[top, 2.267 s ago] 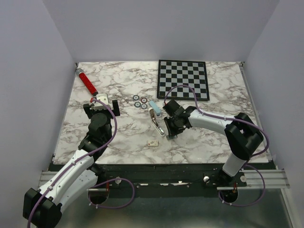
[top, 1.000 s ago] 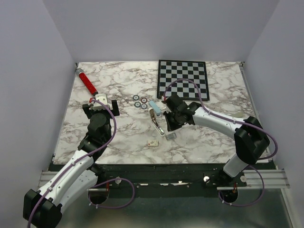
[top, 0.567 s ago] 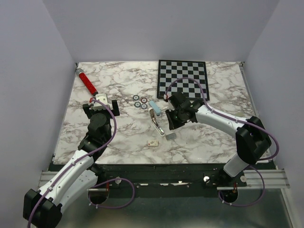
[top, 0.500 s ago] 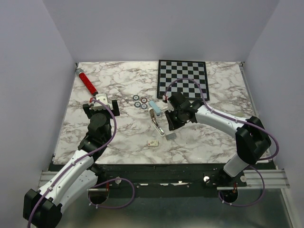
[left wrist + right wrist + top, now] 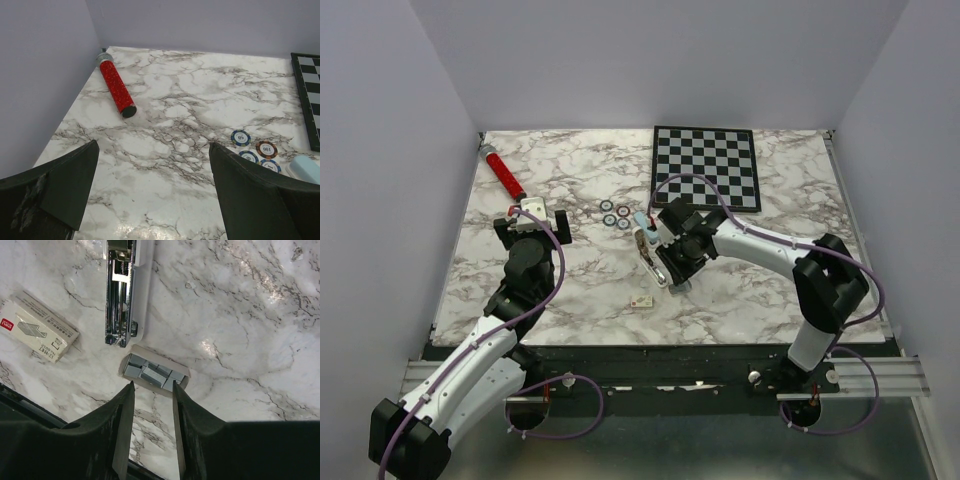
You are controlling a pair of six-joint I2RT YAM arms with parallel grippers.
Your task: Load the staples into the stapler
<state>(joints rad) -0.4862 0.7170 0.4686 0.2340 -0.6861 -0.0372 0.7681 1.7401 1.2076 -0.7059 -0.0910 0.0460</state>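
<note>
While the flat, silvery teal-tinted staples lie just beside the open blue-and-white metal-lined stapler, the right gripper hovers over them, jaws partly parted, empty. Pickup seems in hand, needing a careful close.

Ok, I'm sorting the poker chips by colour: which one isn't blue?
The reddish-brown chip, the right one of the farther pair in the left wrist view. The other three chips around it all have blue rims.

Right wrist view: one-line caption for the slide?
Right gripper, jaws apart and empty, above the staples lying at the metal end of the opened stapler; cream box alongside.
</note>
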